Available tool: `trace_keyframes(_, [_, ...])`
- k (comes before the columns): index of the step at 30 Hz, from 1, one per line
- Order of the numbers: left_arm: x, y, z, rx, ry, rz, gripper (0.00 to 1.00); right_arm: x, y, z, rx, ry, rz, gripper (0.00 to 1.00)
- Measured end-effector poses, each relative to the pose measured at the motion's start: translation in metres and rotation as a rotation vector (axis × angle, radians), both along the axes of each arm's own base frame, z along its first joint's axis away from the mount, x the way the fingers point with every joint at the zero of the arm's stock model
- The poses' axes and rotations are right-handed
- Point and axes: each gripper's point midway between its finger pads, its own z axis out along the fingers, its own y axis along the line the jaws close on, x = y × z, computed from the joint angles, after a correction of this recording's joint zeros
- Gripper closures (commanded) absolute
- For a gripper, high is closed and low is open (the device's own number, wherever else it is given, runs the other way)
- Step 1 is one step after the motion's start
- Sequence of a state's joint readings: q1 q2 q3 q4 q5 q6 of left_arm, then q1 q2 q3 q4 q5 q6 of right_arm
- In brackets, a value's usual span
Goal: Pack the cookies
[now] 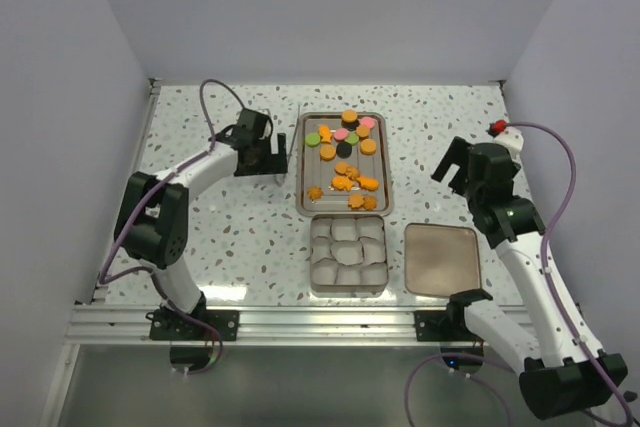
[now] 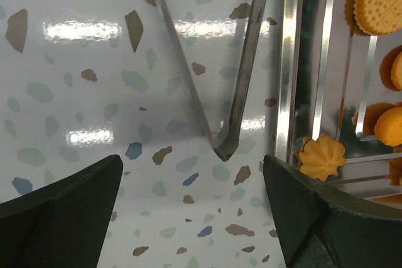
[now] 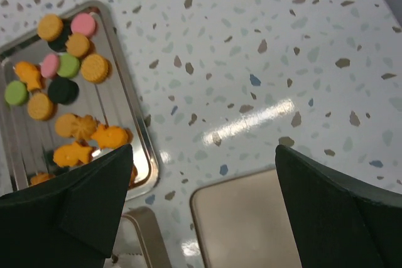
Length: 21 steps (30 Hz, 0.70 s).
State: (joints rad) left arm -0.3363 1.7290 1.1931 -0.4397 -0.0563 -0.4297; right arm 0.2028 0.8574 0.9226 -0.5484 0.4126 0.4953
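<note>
Sharing one tray (image 1: pixel 312 172): two pink, two green cookies (image 3: pixel 83 23).

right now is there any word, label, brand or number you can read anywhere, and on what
None can be read in any view.
The cookies, metal tray, tin of paper cups and flat lid bear no print.
The round cookie shows only embossed dots, no letters.
</note>
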Motion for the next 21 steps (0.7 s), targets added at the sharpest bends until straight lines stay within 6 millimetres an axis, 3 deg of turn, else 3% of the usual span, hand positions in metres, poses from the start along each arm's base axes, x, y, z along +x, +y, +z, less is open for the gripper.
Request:
trace_keyframes(4, [0.009,-0.023,-0.013,0.011,0.006,-0.048,0.00,-0.018,0.007,-0.027,-0.019,0.157,0.072,0.01])
trace_keyframes(8, [0.014,-0.042,-0.028,0.029,0.024,-0.080,0.00,-0.032,0.014,-0.022,-0.012,0.153,0.144,0.01])
trace_keyframes(13, [0.020,-0.039,-0.039,0.065,0.040,-0.057,0.00,-0.041,0.018,-0.010,-0.014,0.111,0.193,0.01])
trace_keyframes(21, [0.034,-0.036,-0.034,0.094,0.013,-0.027,0.00,-0.037,0.021,-0.021,-0.034,0.166,0.224,0.01])
